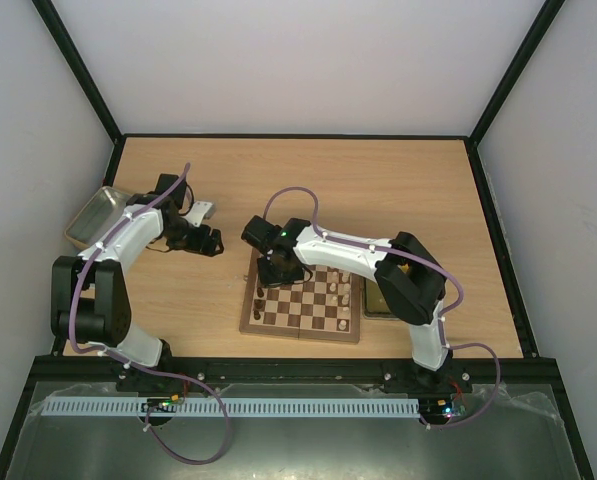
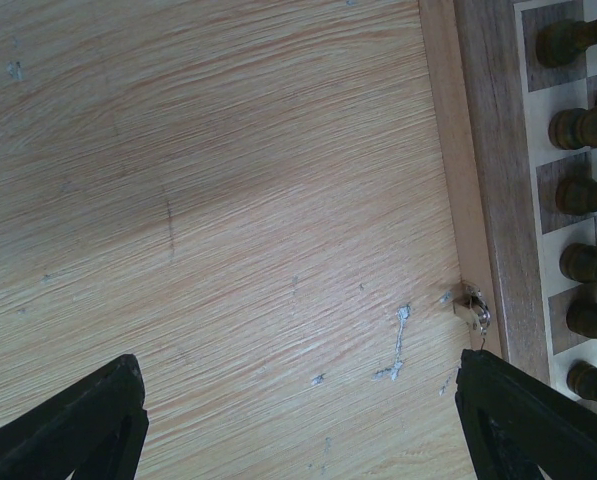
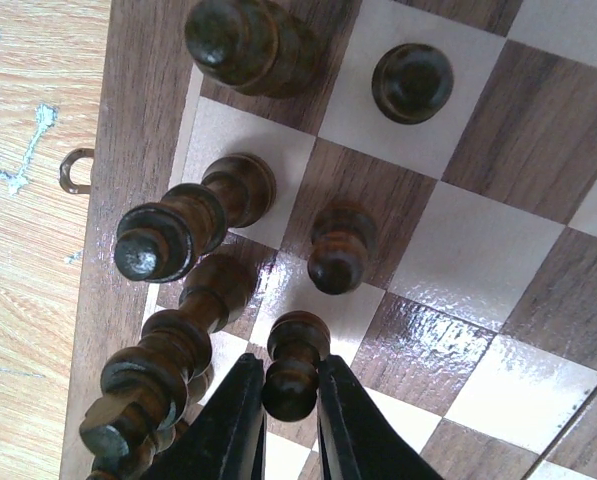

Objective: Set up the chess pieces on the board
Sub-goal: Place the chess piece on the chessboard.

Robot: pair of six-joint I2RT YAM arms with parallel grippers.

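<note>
The board [image 1: 300,335] lies in the middle of the table, with dark pieces along its left side and pale ones [image 1: 340,293] on its right. My right gripper [image 3: 290,380] is over the left side. Its two fingers press on the head of a dark pawn [image 3: 298,335] that stands upright on a square. Taller dark pieces [image 3: 173,235] stand just left of it, and another dark pawn [image 3: 340,250] stands one square beyond. My left gripper [image 2: 298,375] is open over bare table beside the board's left border [image 2: 493,150], with nothing between its fingers.
A grey metal tray [image 1: 93,215] sits at the far left of the table. A yellowish tray [image 1: 378,300] lies against the board's right edge, partly under the right arm. A small metal latch [image 2: 475,312] juts from the board's left edge.
</note>
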